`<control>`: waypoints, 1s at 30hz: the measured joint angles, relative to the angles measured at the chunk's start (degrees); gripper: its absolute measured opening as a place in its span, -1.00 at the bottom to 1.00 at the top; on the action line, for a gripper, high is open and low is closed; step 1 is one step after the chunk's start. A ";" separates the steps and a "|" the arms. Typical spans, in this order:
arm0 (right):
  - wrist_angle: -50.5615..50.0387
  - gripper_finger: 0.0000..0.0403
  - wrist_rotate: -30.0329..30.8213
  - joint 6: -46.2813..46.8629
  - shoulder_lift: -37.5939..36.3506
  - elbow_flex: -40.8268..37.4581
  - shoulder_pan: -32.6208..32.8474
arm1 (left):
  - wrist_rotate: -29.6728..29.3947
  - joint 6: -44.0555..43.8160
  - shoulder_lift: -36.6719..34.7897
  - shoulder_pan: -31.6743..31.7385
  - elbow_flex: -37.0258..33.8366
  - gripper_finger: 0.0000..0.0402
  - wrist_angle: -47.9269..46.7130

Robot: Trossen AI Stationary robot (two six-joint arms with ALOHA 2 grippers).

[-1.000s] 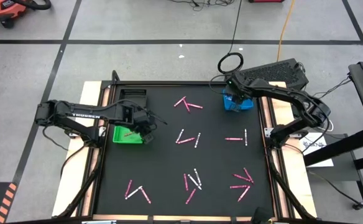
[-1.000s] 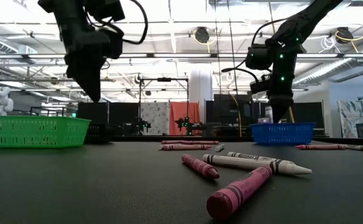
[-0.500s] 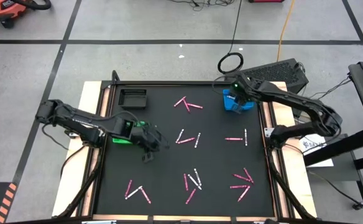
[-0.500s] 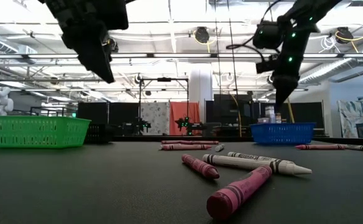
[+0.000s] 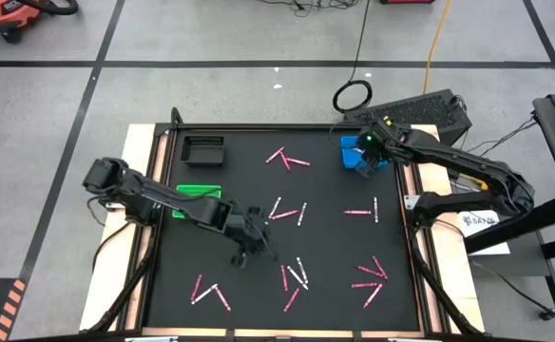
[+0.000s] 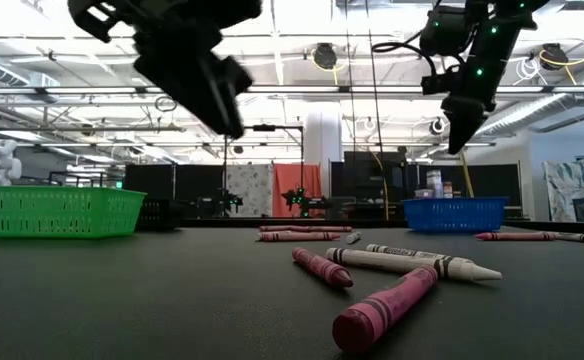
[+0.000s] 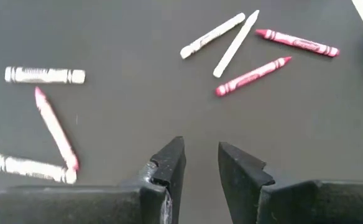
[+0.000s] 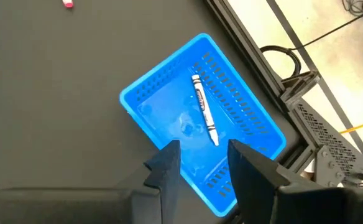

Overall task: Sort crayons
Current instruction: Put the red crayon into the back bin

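Pink and white crayons lie in small groups on the black mat, one group (image 5: 296, 277) near the front middle and another (image 5: 287, 211) at the centre. My left gripper (image 5: 258, 249) hovers open over the mat's middle, nothing between its fingers (image 7: 200, 163). Ahead of it lie two white and two pink crayons (image 7: 250, 50). My right gripper (image 8: 203, 155) hangs open and empty above the blue basket (image 8: 169, 93) at the far right. One white crayon (image 8: 204, 109) lies flat on that basket's floor. The green basket (image 6: 57, 211) stands at the left.
A black tray (image 5: 203, 149) sits at the mat's far left corner. More crayons lie at the far middle (image 5: 285, 159), the right (image 5: 361, 210), the near right (image 5: 371, 277) and the near left (image 5: 209, 293). A raised frame (image 5: 415, 237) borders the mat.
My left gripper has swung from above the green basket toward the table's right and near edges, out over the mat's middle, rolling about its own axis and staying open. My right gripper has risen above the blue basket, still open. No crayon has moved.
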 joint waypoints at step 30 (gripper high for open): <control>0.17 -0.41 -0.07 11.30 0.02 0.00 0.28 | 0.10 33.88 18.17 -5.89 14.10 -0.49 2.01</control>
